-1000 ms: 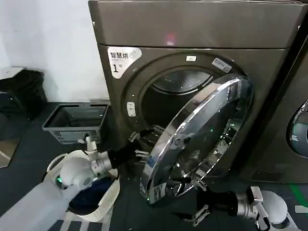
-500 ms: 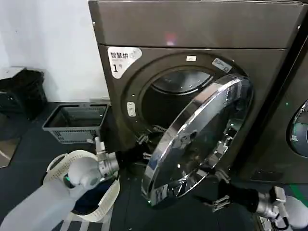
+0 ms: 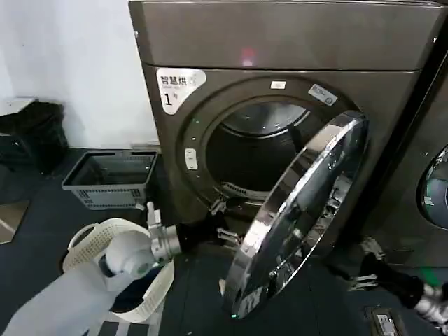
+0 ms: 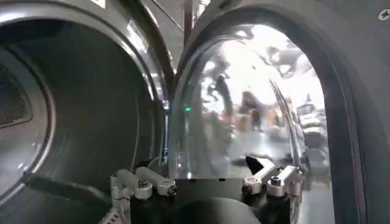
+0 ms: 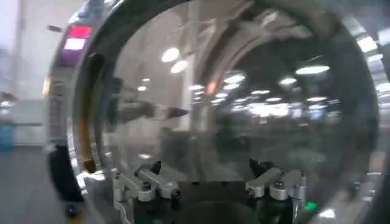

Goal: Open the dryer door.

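At the bottom of the head view, the left gripper (image 3: 222, 221) reaches in from the lower left, its fingers spread and holding nothing, just inside the free edge of the dryer door (image 3: 297, 224). In the left wrist view the same spread fingers (image 4: 155, 183) sit before the inner face of the door's glass (image 4: 244, 109), with the drum on one side. The right gripper (image 3: 367, 264) sits low at the lower right of the head view, beyond the door's outer face and apart from it; its fingers (image 5: 152, 184) are likewise spread and empty, facing the dark glass.

In the middle of the frame the door stands swung out on its right-hand hinge, well clear of the opening, its chrome rim tilted edge-on to the camera. Behind it the dryer (image 3: 280, 42) fills the upper centre, its drum opening (image 3: 255, 154) exposed and dark.

The opening step looks nearly done: the latch is free and the door is wide. The next move likely calls for the left gripper to push the inner face a little further out, or for both arms to draw clear without knocking the rim.

Farther left on the floor sit a white laundry basket (image 3: 84, 241) and a grey basket (image 3: 112, 178).
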Tool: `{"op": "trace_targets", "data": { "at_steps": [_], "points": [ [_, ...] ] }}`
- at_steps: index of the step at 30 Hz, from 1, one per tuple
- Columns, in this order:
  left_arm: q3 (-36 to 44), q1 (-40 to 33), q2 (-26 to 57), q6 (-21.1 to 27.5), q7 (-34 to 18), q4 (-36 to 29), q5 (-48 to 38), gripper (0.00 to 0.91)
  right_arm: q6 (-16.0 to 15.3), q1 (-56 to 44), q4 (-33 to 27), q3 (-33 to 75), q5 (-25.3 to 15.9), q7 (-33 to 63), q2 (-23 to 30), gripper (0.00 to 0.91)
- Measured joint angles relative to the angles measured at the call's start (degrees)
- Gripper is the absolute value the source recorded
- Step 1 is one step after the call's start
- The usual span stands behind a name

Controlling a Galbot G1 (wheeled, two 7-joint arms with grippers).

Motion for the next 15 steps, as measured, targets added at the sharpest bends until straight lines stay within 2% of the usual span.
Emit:
{"op": "trace_targets", "data": {
  "at_steps": [3,5,10,15],
  "points": [
    [0.7,-0.4,-0.2,0.0,-0.1,-0.2,0.0,0.907,-0.4,0.0,-0.7,3.9,1.4,1.8,0.2,0.907],
    [1.3,-0.7,-0.3,0.1,-0.2,-0.3,0.0,0.907,-1.4,-0.2,-1.1,6.2,1.4,3.2,0.2,0.907],
    [2.7,-1.7,-0.9,0.1,-0.1,-0.5,-0.1,0.907,-1.4,0.4,-1.9,12.2,1.5,8.3,0.2,0.907],
    [4.8,-3.3,-1.1,0.0,-0.3,-0.6,-0.6,0.907,1.4,0.6,-2.1,17.3,2.7,14.0,1.2,0.907]
  ]
}}
